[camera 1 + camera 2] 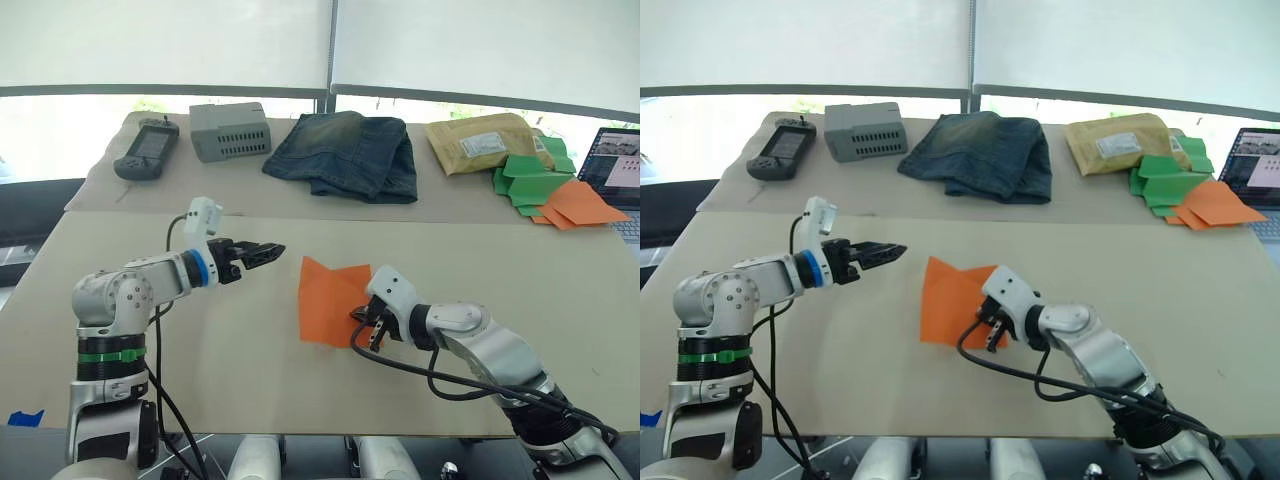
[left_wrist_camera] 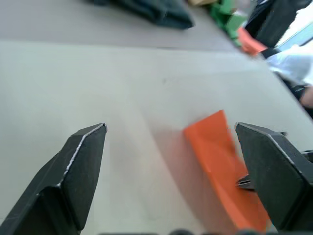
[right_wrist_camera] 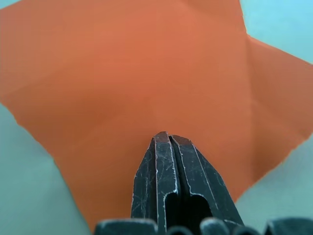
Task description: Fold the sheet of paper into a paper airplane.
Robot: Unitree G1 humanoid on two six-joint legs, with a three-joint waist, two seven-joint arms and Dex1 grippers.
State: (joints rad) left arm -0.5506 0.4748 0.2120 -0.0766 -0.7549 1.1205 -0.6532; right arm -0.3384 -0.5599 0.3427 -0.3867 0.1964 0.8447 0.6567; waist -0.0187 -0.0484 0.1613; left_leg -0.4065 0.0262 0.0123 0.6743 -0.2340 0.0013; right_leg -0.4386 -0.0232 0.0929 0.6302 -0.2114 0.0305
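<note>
The sheet of paper [image 1: 325, 300] is bright orange and lies flat near the middle of the table, with creases across it and a flap folded over on one side [image 3: 274, 98]. My right gripper [image 1: 363, 324] is shut, its tips resting on the sheet's right part [image 3: 166, 137]. My left gripper [image 1: 273, 250] hovers open a little left of the sheet and above the table. Its two fingers [image 2: 85, 156] stand wide apart with nothing between them, pointing toward the paper [image 2: 215, 152].
Along the far table lie a handheld device [image 1: 147, 148], a grey box [image 1: 230, 130], folded jeans [image 1: 345, 150], a padded envelope [image 1: 480, 140], and a pile of green and orange papers [image 1: 545, 185]. A laptop [image 1: 615, 165] is at the far right.
</note>
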